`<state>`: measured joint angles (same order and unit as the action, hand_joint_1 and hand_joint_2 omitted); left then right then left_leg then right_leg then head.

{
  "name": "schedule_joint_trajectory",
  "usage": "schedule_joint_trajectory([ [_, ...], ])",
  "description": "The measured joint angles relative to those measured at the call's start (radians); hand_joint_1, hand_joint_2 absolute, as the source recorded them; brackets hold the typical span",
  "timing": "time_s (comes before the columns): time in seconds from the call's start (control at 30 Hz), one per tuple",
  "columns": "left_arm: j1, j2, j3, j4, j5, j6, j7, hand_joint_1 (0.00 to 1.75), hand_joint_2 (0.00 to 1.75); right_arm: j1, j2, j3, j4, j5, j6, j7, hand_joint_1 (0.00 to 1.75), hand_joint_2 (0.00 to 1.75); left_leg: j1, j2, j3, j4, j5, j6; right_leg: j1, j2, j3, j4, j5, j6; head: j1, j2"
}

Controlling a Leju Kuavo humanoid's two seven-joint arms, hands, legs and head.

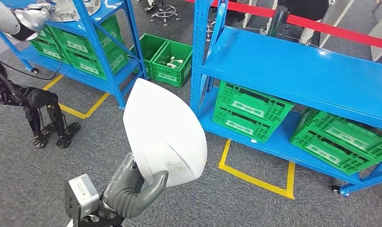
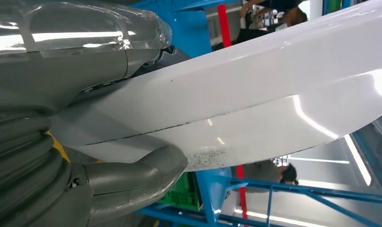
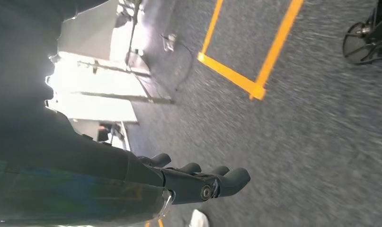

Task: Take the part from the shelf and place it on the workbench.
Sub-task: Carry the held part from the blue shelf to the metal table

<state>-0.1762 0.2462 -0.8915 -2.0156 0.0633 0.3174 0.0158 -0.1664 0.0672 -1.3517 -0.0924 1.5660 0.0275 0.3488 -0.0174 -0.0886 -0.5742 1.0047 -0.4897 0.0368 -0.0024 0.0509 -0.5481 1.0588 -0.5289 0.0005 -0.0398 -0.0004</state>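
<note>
The left robot hand [image 1: 132, 187] grips a glossy white part [image 1: 163, 132] by its near edge, so it could slip; the right robot hand [image 3: 198, 182] hangs empty, fingers straight.

1 white part [image 1: 163, 132], 2 blue shelves [image 1: 293, 71], several green crates [image 1: 249, 111]

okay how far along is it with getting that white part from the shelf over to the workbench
Done: the pick-up. The left robot hand grips the white part by its lower edge, holding it above the grey floor, away from the blue shelf. In hand: carrying it; the right robot hand hangs empty. Left: reaching the workbench and setting the part down.
</note>
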Motion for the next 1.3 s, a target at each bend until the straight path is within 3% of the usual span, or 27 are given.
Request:
schedule_joint_trajectory([
  [0.07, 0.001, 0.000, 0.000, 0.002, 0.002, 0.000, -0.014, 1.75, 1.75, -0.003, -0.007, 0.000, 0.000, -0.006, -0.004, -0.001, 0.00, 1.75, 0.002, -0.017, -0.008, 0.001, 0.005, -0.007, 0.002, 0.019, 0.023, -0.057, 0.011, -0.011, 0.003, 0.000],
  [0.13, 0.004, 0.000, 0.001, 0.003, 0.005, -0.001, -0.027, 1.75, 1.75, -0.006, -0.010, 0.000, -0.001, -0.013, -0.010, -0.001, 0.00, 1.75, 0.003, -0.024, -0.016, 0.002, 0.008, -0.017, 0.001, 0.002, 0.028, -0.075, 0.014, -0.012, 0.007, 0.000],
  [0.2, 0.005, 0.000, 0.004, 0.004, 0.008, -0.003, -0.041, 1.75, 1.75, -0.008, -0.010, 0.000, -0.002, -0.021, -0.019, -0.003, 0.00, 1.75, 0.001, 0.026, -0.034, 0.035, -0.019, -0.028, -0.004, -0.019, 0.034, -0.091, 0.023, -0.014, 0.006, 0.000],
  [0.27, 0.008, -0.001, 0.009, 0.007, 0.010, -0.003, -0.058, 1.75, 1.75, -0.007, -0.012, 0.000, -0.003, -0.024, -0.027, 0.000, 0.00, 1.75, 0.008, 0.082, -0.085, 0.138, -0.080, -0.043, -0.006, -0.043, 0.037, -0.098, 0.026, -0.016, -0.001, 0.000],
  [0.33, 0.019, -0.002, 0.017, 0.012, 0.008, 0.008, -0.078, 1.75, 1.75, -0.005, -0.019, 0.000, -0.003, -0.017, -0.030, 0.012, 0.00, 1.75, 0.025, 0.090, -0.141, 0.250, -0.121, -0.058, -0.008, -0.069, 0.036, -0.098, 0.025, -0.015, -0.005, 0.000],
  [0.37, 0.027, -0.002, 0.020, 0.013, 0.006, 0.018, -0.087, 1.75, 1.75, -0.005, -0.022, 0.000, -0.003, -0.011, -0.031, 0.017, 0.00, 1.75, 0.031, 0.091, -0.149, 0.266, -0.117, -0.065, -0.010, -0.082, 0.037, -0.098, 0.024, -0.012, -0.005, 0.000],
  [0.4, 0.034, -0.002, 0.024, 0.014, 0.005, 0.031, -0.095, 1.75, 1.75, -0.006, -0.027, 0.000, -0.003, -0.005, -0.031, 0.021, 0.00, 1.75, 0.037, 0.097, -0.135, 0.242, -0.093, -0.071, -0.013, -0.094, 0.038, -0.096, 0.021, -0.008, -0.006, 0.000],
  [0.43, 0.040, -0.001, 0.027, 0.014, 0.004, 0.044, -0.103, 1.75, 1.75, -0.007, -0.031, 0.000, -0.003, -0.001, -0.033, 0.019, 0.00, 1.75, 0.040, 0.112, -0.103, 0.185, -0.057, -0.076, -0.016, -0.104, 0.041, -0.094, 0.018, -0.002, -0.006, 0.000],
  [0.47, 0.045, -0.001, 0.030, 0.013, 0.005, 0.056, -0.110, 1.75, 1.75, -0.008, -0.036, 0.001, -0.004, 0.001, -0.035, 0.012, 0.00, 1.75, 0.040, 0.142, -0.067, 0.119, -0.030, -0.082, -0.018, -0.113, 0.043, -0.090, 0.013, 0.005, -0.008, 0.000],
  [0.53, 0.051, 0.000, 0.039, 0.013, 0.010, 0.068, -0.123, 1.75, 1.75, -0.009, -0.048, 0.006, -0.004, 0.004, -0.043, -0.008, 0.00, 1.75, 0.034, 0.191, -0.019, 0.029, -0.006, -0.073, -0.017, -0.131, 0.046, -0.080, 0.002, 0.022, -0.012, 0.000],
  [0.57, 0.054, 0.000, 0.043, 0.013, 0.012, 0.070, -0.127, 1.75, 1.75, -0.010, -0.054, 0.009, -0.005, 0.005, -0.047, -0.019, 0.00, 1.75, 0.029, 0.198, -0.016, 0.018, -0.010, -0.063, -0.015, -0.141, 0.048, -0.078, -0.002, 0.028, -0.011, 0.000],
  [0.63, 0.059, 0.000, 0.048, 0.012, 0.014, 0.071, -0.132, 1.75, 1.75, -0.010, -0.064, 0.015, -0.005, 0.005, -0.050, -0.035, 0.00, 1.75, 0.025, 0.171, -0.020, 0.017, -0.009, -0.041, -0.016, -0.164, 0.054, -0.079, -0.007, 0.038, -0.005, 0.000],
  [0.7, 0.064, 0.000, 0.050, 0.010, 0.014, 0.073, -0.133, 1.75, 1.75, -0.011, -0.069, 0.017, -0.005, 0.005, -0.051, -0.043, 0.00, 1.75, 0.025, 0.140, -0.021, 0.015, -0.005, -0.028, -0.021, -0.144, 0.052, -0.054, -0.035, 0.046, 0.003, 0.000],
  [0.73, 0.065, 0.000, 0.050, 0.009, 0.013, 0.075, -0.133, 1.75, 1.75, -0.011, -0.069, 0.018, -0.004, 0.005, -0.050, -0.044, 0.00, 1.75, 0.025, 0.124, -0.021, 0.014, -0.003, -0.022, -0.023, -0.118, 0.036, -0.011, -0.066, 0.047, 0.007, 0.000],
  [0.8, 0.067, -0.001, 0.050, 0.008, 0.008, 0.082, -0.132, 1.75, 1.75, -0.007, -0.068, 0.022, -0.003, 0.005, -0.047, -0.039, 0.00, 1.75, 0.021, 0.093, -0.021, 0.014, -0.001, -0.012, -0.021, -0.069, -0.024, 0.130, -0.138, 0.042, 0.016, 0.000],
  [0.83, 0.070, -0.001, 0.050, 0.008, 0.005, 0.085, -0.131, 1.75, 1.75, -0.004, -0.067, 0.023, -0.003, 0.005, -0.045, -0.035, 0.00, 1.75, 0.018, 0.076, -0.021, 0.014, 0.000, -0.009, -0.019, -0.061, -0.054, 0.193, -0.160, 0.038, 0.020, 0.000],
  [0.87, 0.073, 0.000, 0.050, 0.008, 0.003, 0.088, -0.130, 1.75, 1.75, -0.003, -0.066, 0.024, -0.002, 0.005, -0.043, -0.032, 0.00, 1.75, 0.014, 0.059, -0.021, 0.014, 0.000, -0.006, -0.016, -0.056, -0.071, 0.225, -0.161, 0.032, 0.022, 0.000],
  [0.9, 0.076, 0.000, 0.050, 0.008, 0.001, 0.089, -0.129, 1.75, 1.75, -0.003, -0.065, 0.025, -0.002, 0.005, -0.042, -0.029, 0.00, 1.75, 0.010, 0.042, -0.020, 0.015, 0.001, -0.004, -0.012, -0.052, -0.072, 0.216, -0.140, 0.025, 0.024, 0.000],
  [0.93, 0.078, 0.000, 0.050, 0.008, 0.000, 0.090, -0.129, 1.75, 1.75, -0.005, -0.064, 0.026, -0.002, 0.005, -0.041, -0.028, 0.00, 1.75, 0.007, 0.027, -0.017, 0.015, 0.002, -0.004, -0.008, -0.046, -0.056, 0.168, -0.102, 0.016, 0.026, 0.000],
  [1.0, 0.080, 0.000, 0.050, 0.007, -0.001, 0.090, -0.128, 1.75, 1.75, -0.007, -0.064, 0.030, -0.001, 0.005, -0.039, -0.028, 0.00, 1.75, 0.004, 0.001, -0.017, 0.016, 0.003, -0.004, -0.001, -0.006, -0.008, 0.034, -0.025, -0.005, 0.027, 0.000],
  [1.07, 0.080, 0.000, 0.050, 0.007, -0.001, 0.090, -0.129, 1.75, 1.75, -0.008, -0.066, 0.034, -0.001, 0.005, -0.038, -0.028, 0.00, 1.75, 0.006, -0.020, -0.024, 0.017, 0.007, -0.011, 0.003, 0.028, 0.019, -0.043, 0.001, -0.013, 0.027, 0.000],
  [1.13, 0.082, 0.000, 0.050, 0.007, -0.001, 0.089, -0.131, 1.75, 1.75, -0.009, -0.068, 0.035, -0.001, 0.005, -0.039, -0.028, 0.00, 1.75, 0.011, -0.039, -0.033, 0.015, 0.014, -0.023, 0.004, 0.021, 0.024, -0.059, 0.002, -0.014, 0.029, 0.000],
  [1.17, 0.083, 0.000, 0.050, 0.006, 0.000, 0.088, -0.132, 1.75, 1.75, -0.010, -0.069, 0.036, -0.002, 0.005, -0.039, -0.028, 0.00, 1.75, 0.009, -0.024, -0.037, 0.018, 0.012, -0.028, 0.003, 0.010, 0.027, -0.067, 0.008, -0.015, 0.030, 0.000],
  [1.2, 0.083, 0.000, 0.051, 0.006, 0.000, 0.087, -0.134, 1.75, 1.75, -0.011, -0.068, 0.037, -0.002, 0.005, -0.039, -0.028, 0.00, 1.75, 0.007, 0.009, -0.044, 0.030, 0.001, -0.032, 0.002, 0.000, 0.030, -0.076, 0.013, -0.018, 0.028, 0.000],
  [1.27, 0.084, 0.001, 0.052, 0.006, 0.000, 0.087, -0.135, 1.75, 1.75, -0.010, -0.068, 0.040, -0.002, 0.005, -0.039, -0.029, 0.00, 1.75, 0.009, 0.083, -0.082, 0.112, -0.054, -0.042, 0.000, -0.024, 0.036, -0.088, 0.020, -0.021, 0.023, 0.000],
  [1.3, 0.084, 0.001, 0.052, 0.006, 0.000, 0.087, -0.136, 1.75, 1.75, -0.008, -0.068, 0.040, -0.002, 0.005, -0.039, -0.028, 0.00, 1.75, 0.015, 0.097, -0.113, 0.175, -0.087, -0.049, 0.000, -0.038, 0.036, -0.089, 0.020, -0.022, 0.021, 0.000],
])
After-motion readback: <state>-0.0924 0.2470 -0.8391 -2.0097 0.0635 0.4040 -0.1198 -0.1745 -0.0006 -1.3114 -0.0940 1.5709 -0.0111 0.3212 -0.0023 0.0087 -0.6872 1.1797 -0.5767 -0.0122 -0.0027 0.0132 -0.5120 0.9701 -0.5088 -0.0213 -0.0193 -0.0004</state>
